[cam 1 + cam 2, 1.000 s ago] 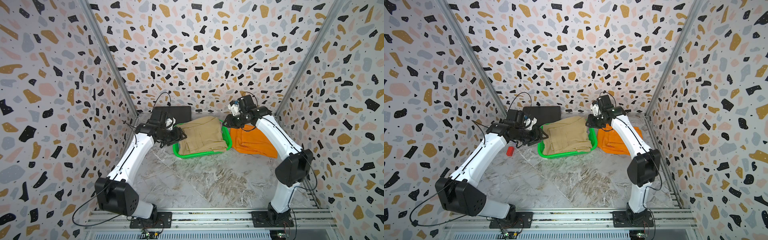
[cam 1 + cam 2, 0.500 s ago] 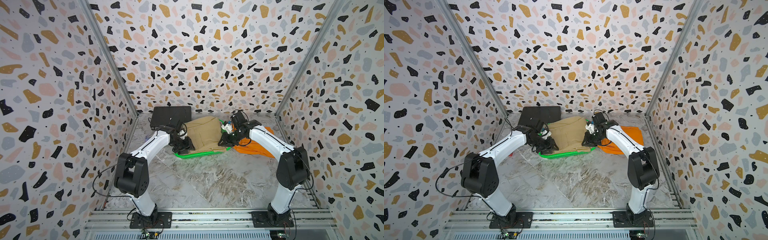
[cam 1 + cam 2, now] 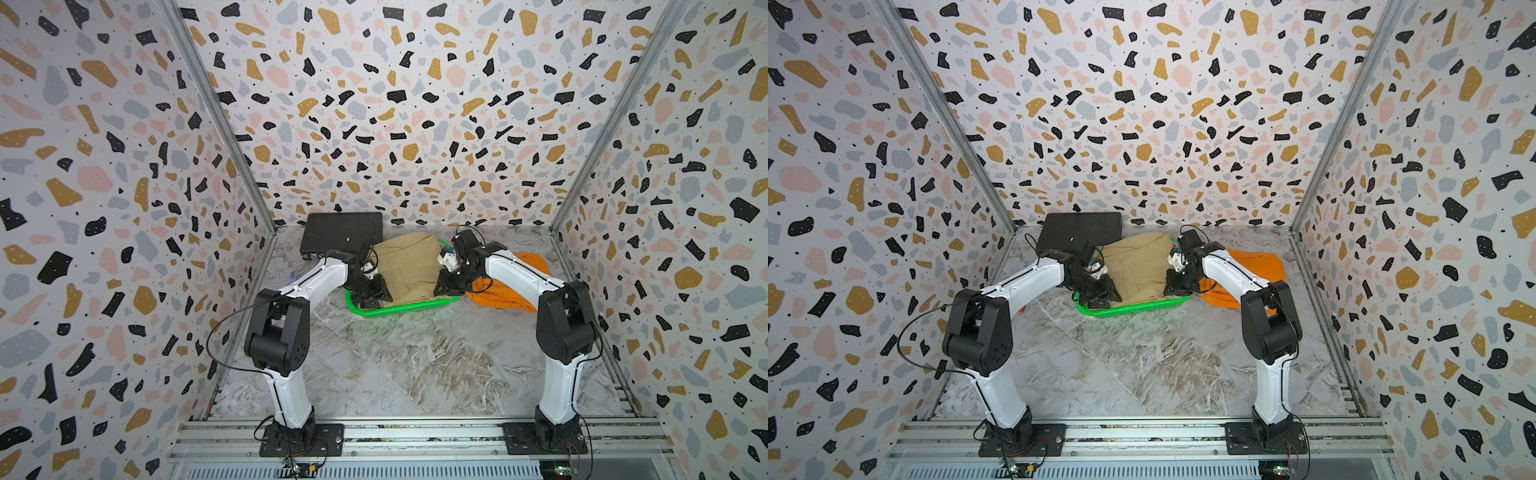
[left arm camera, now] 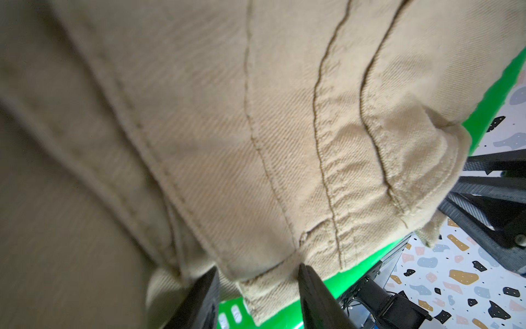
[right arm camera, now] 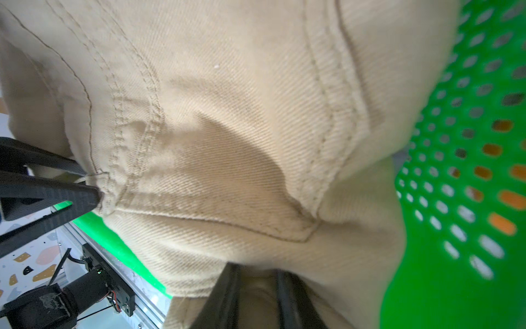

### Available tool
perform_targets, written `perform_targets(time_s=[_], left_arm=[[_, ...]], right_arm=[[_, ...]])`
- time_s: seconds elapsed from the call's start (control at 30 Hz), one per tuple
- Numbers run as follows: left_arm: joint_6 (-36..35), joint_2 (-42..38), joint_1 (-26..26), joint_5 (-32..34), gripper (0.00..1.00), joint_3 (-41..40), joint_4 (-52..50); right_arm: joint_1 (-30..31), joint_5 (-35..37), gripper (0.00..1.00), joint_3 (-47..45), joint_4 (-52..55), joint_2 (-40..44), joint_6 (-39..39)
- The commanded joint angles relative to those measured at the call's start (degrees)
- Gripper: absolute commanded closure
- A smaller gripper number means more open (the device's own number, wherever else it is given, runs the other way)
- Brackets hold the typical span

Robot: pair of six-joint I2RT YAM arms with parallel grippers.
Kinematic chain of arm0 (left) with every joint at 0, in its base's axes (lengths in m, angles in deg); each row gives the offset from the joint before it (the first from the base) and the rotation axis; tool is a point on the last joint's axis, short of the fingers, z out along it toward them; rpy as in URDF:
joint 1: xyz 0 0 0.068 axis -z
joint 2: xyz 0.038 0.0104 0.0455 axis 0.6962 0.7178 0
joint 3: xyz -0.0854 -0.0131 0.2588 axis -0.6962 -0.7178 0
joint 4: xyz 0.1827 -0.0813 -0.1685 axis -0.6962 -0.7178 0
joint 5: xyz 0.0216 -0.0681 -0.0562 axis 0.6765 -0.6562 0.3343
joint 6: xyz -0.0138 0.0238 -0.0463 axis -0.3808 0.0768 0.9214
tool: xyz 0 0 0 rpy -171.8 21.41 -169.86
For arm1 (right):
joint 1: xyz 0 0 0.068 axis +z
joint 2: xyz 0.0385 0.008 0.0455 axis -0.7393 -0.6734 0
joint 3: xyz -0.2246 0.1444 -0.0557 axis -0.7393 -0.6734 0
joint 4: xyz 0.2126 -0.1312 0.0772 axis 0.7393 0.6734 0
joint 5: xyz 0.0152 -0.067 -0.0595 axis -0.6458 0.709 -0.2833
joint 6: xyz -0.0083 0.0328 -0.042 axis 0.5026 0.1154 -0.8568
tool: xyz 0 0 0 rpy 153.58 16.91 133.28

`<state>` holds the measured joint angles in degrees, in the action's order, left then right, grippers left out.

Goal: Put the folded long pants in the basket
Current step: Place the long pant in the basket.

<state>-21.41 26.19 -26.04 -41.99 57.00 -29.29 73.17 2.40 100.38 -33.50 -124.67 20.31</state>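
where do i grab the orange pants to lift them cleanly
Likely the near edge of the orange pants, pinched from above on the robot's side: they lie flat on the table beside the basket, so only an edge gives a bite.

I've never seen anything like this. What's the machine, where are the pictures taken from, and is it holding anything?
Two white robot arms, left and right, stand on a rail at the edge of a marble table. Two pictures look down on the whole scene from overhead; two come from cameras on the wrists. Folded khaki tan cloth pants lie in a bright green perforated plastic basket; folded bright orange pants lie beside it, a flat black box farther back. The left arm's fingers and the right arm's fingers each straddle the khaki pants' near edge; whether they pinch it is unclear.
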Motion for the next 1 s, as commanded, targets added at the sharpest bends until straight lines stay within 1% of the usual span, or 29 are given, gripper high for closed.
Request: perform_targets(time_s=[0.0,0.1,0.2,0.33,0.53,0.7,0.87,0.97], left_arm=[[-1.08,-5.11,-0.25,0.57,0.50,4.62,-3.87],[-1.55,-6.53,-0.68,0.18,0.49,12.14,-7.43],[-1.07,-6.33,-2.06,-1.28,0.50,17.97,-7.93],[-0.99,-2.51,-4.14,-0.89,0.51,24.15,-8.27],[-4.68,6.04,-5.26,1.55,0.52,31.02,-7.70],[-4.96,12.82,-6.68,2.49,0.53,30.80,-5.96],[-5.29,16.78,-8.39,3.94,0.54,26.85,-4.09],[-5.64,18.80,-8.68,4.09,0.54,25.58,-3.48]], right_arm=[[-0.40,5.82,0.68,4.82,6.83,4.67,-0.66],[-0.36,7.33,0.65,12.11,8.47,6.21,-0.15],[-0.36,8.06,0.63,19.57,7.94,5.11,0.54],[-0.36,7.69,0.64,30.27,8.27,-1.79,0.67],[-0.38,8.61,0.67,43.72,7.05,-13.81,-0.73],[-0.36,8.02,0.66,48.29,5.95,-22.09,-0.01],[-0.28,8.52,0.70,46.22,7.29,-27.59,0.79],[-0.28,10.54,0.72,41.88,7.38,-28.15,0.67]])
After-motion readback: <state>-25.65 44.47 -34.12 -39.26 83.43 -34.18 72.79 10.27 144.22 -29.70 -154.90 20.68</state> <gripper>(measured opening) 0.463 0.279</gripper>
